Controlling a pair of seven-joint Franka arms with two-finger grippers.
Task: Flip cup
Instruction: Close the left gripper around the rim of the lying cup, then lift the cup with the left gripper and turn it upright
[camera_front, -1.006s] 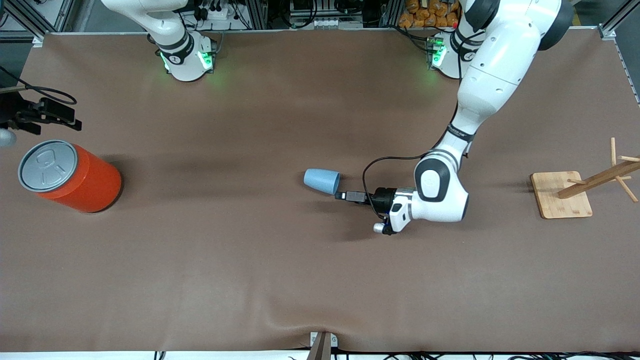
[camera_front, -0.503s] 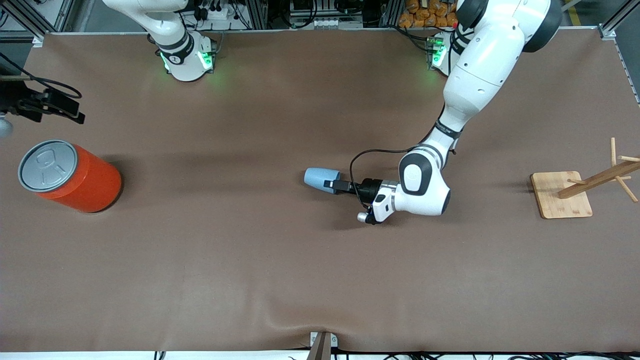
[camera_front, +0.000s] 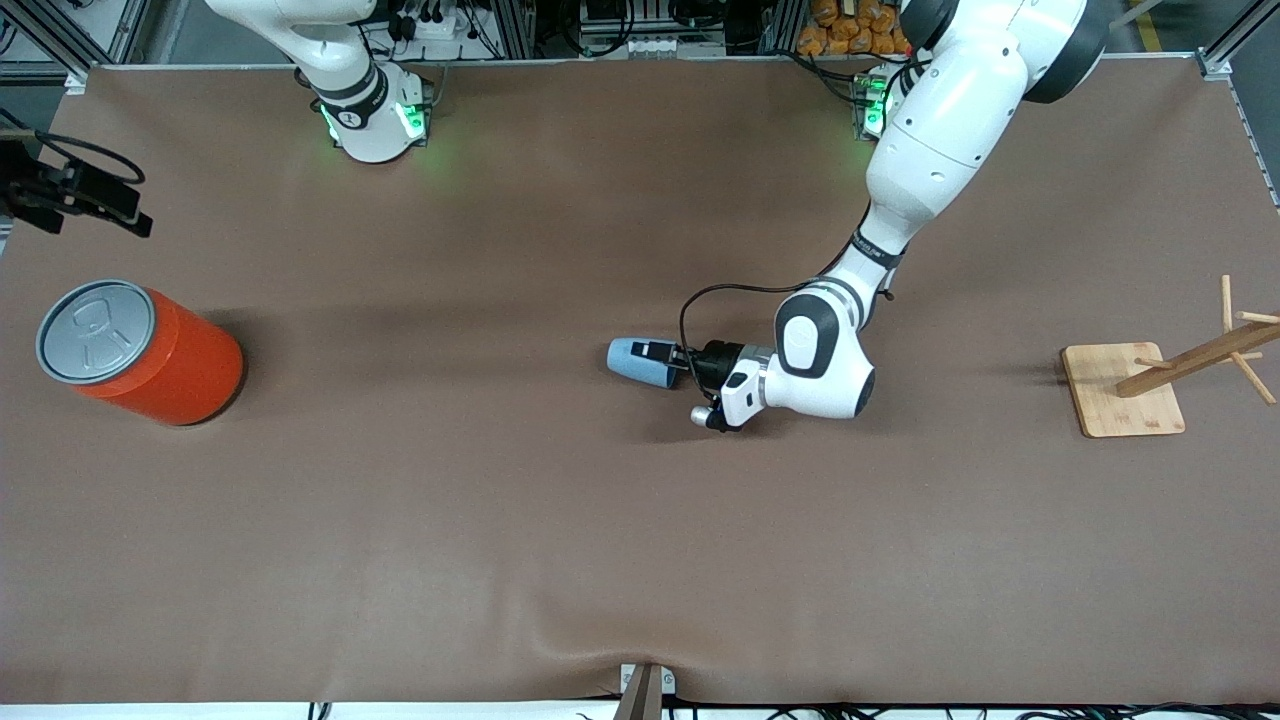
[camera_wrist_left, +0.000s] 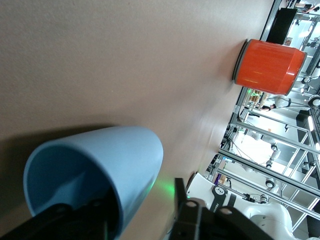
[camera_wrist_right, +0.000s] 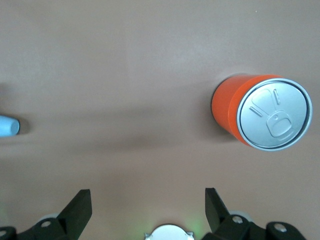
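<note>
The light-blue cup (camera_front: 630, 360) lies on its side at mid-table, its mouth toward the left arm's end. My left gripper (camera_front: 662, 358) is low at the cup's mouth and closing. In the left wrist view the cup (camera_wrist_left: 105, 162) fills the foreground; one finger is inside it and the other finger (camera_wrist_left: 188, 216) is outside, so the jaws straddle the cup's wall as they close. My right gripper (camera_front: 75, 195) waits open above the table's right-arm end, near the orange can. In the right wrist view its fingers (camera_wrist_right: 80, 206) stand wide apart and the cup (camera_wrist_right: 7, 126) shows at the edge.
A large orange can with a grey pull-tab lid (camera_front: 140, 350) stands at the right arm's end; it also shows in the left wrist view (camera_wrist_left: 270, 65) and the right wrist view (camera_wrist_right: 260, 112). A wooden peg stand (camera_front: 1125, 390) sits at the left arm's end.
My left gripper has slid toward the cup, from just off its mouth to straddling its rim. The cup has not moved. My right gripper shifted slightly.
</note>
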